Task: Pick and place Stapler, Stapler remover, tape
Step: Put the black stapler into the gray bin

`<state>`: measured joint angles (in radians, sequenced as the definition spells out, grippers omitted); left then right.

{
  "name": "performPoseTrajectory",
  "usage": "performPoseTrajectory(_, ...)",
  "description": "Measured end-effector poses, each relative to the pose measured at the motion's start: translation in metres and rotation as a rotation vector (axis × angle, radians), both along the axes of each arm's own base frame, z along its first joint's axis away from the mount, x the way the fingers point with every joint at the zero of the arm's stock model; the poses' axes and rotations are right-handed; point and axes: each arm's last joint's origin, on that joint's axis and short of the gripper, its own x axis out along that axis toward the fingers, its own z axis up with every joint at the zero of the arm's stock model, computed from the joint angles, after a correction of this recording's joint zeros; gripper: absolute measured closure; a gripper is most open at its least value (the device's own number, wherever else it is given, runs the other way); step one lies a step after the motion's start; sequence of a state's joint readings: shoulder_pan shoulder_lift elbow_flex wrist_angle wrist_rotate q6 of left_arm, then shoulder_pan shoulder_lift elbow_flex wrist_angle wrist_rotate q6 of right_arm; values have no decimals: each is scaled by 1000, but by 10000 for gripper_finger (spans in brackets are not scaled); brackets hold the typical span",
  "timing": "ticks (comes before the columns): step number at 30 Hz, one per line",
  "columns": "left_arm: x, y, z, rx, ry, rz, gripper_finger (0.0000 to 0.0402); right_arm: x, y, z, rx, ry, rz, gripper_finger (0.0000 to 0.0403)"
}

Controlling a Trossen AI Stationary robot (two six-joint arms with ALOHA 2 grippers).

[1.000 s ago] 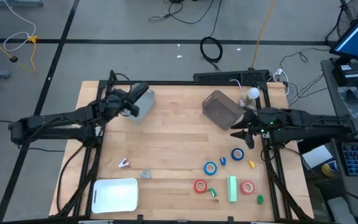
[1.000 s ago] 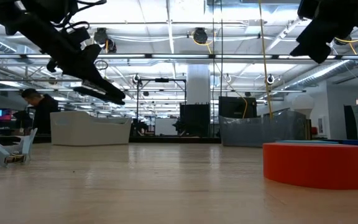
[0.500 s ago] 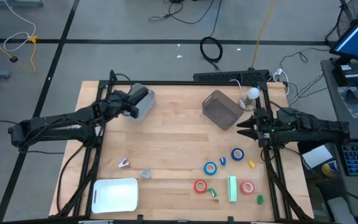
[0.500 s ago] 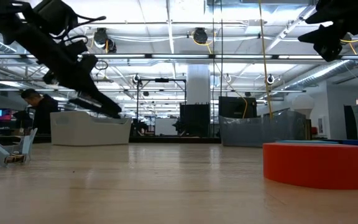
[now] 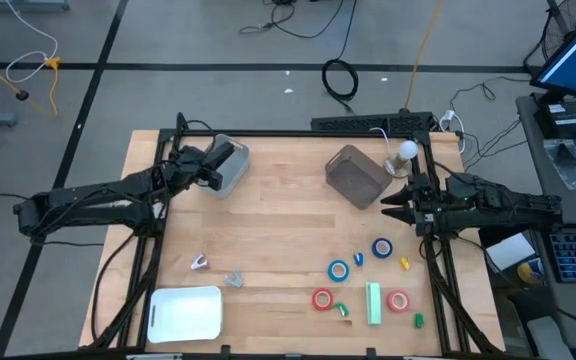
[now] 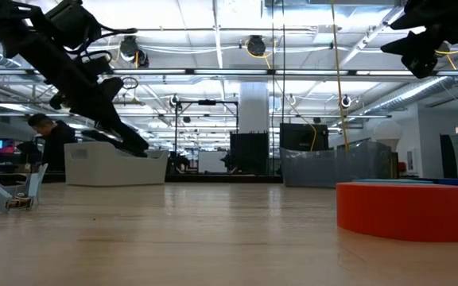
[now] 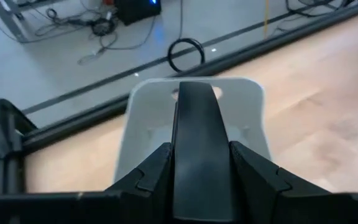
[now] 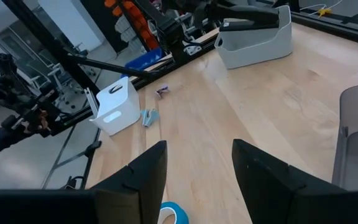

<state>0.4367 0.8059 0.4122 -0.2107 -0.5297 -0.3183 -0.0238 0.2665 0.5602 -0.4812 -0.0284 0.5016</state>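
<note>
The pale wooden worktop (image 5: 278, 215) fills the middle of the high view, ringed by a black frame and standing on a grey concrete floor crossed by dark lines and loose cables.

At the upper left of the worktop, the left pincer (image 5: 213, 168) is clamped around a long black stapler (image 7: 194, 112) and holds it above a light grey plastic bin (image 5: 233, 172).

At the right edge, the right pincer (image 5: 390, 210) hangs with its fingers parted and nothing between them, just beside a smoky translucent bin (image 5: 356, 178).

The four small tape rolls lie at the lower right of the worktop. Two are blue (image 5: 382, 247) (image 5: 339, 270) and two are red (image 5: 322, 299) (image 5: 398, 300). A pale green bar (image 5: 373, 303) lies between the red ones.

At the lower left stands a white rectangular bin (image 5: 186, 312). Near it are two small staple removers, one pale purple (image 5: 199, 263) and one grey (image 5: 234, 279).

In the low view a red roll looms at the right. Beyond the worktop is a broad workshop with strip lights and ceiling pipes, and a person (image 6: 50, 139) stands at the far left.
</note>
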Motion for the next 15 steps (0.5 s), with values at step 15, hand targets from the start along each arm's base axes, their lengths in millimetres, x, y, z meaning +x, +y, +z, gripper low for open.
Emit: performPoseTrajectory(15, -1, 19, -16, -88, 104, 16, 265, 0, 0, 0, 10, 0, -2, 229)
